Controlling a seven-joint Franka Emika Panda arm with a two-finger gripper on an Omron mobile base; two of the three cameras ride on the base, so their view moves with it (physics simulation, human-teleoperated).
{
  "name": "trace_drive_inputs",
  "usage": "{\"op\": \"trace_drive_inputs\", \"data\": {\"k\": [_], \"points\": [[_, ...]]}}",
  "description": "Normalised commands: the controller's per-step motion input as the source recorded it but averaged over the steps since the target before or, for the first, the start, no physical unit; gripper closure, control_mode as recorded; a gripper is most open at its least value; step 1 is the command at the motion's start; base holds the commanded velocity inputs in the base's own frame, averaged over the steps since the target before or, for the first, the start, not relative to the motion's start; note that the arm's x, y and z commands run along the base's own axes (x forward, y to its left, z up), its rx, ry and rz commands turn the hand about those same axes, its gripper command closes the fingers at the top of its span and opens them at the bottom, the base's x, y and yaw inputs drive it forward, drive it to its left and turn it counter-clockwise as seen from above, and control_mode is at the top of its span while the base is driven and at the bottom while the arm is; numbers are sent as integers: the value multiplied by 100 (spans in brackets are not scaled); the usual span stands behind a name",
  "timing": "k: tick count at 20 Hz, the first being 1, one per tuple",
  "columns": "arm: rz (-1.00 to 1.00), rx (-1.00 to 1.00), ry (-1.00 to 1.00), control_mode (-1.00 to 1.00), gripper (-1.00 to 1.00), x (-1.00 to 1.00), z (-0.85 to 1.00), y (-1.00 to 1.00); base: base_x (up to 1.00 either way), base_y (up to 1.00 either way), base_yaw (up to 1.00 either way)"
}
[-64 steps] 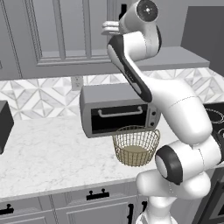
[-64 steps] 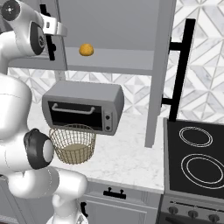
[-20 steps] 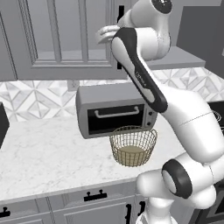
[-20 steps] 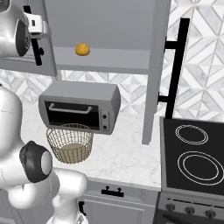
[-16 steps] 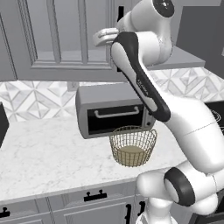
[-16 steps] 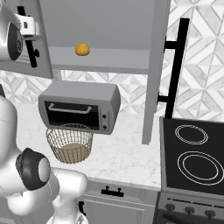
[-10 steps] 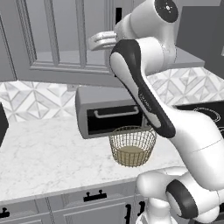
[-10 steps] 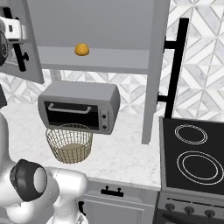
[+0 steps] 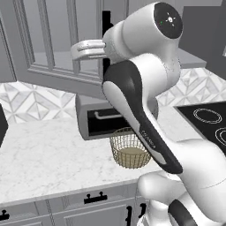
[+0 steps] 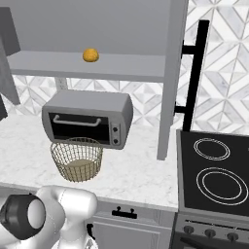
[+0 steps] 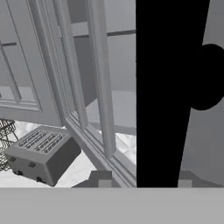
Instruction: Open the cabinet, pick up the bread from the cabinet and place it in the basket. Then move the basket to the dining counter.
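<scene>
1. The gripper (image 11: 142, 183) is seen in the hand view with its two grey finger tips (image 11: 101, 178) standing on either side of the black bar handle (image 11: 168, 92) of the cabinet door (image 11: 94, 87); whether the tips press on the handle or stand just off it cannot be told.
2. Compared with half a second ago, the door (image 9: 57, 44) is swung further out over the counter in the left base view, and the white arm (image 9: 141, 88) is reached further to the left with it.
3. In the right base view, the upper part of the arm that stood at the left edge a second ago is gone from there; the cabinet (image 10: 97, 34) is seen open, with its plain grey shelf (image 10: 87, 65) exposed.
4. One bread (image 10: 90, 55) is counted, lying on that shelf near its middle, unmoved since the earlier frames.
5. One basket (image 10: 77, 158) is counted, standing on the white marble counter (image 10: 131, 175) just in front of the toaster oven (image 10: 87, 118), in the same place as before.
6. One toaster oven is counted, and one grey toaster (image 11: 41, 154) is seen below the door in the hand view.
7. One black cooktop (image 10: 214, 170) with two ring burners is seen to the right.
</scene>
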Motion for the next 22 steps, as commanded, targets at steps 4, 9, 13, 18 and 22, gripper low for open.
{"op": "trace_drive_inputs", "data": {"k": [4,9,13,18,22], "points": [[0,5,0,-100,100,-100,-34,100,0,0,0],[1,11,0,-100,100,-100,-25,100,0,0,0],[0,20,-7,-100,100,-100,-3,41,0,0,0],[-6,17,-13,-100,100,-100,11,-94,0,0,0],[-6,29,-12,-100,100,-93,1,-96,0,0,0]]}}
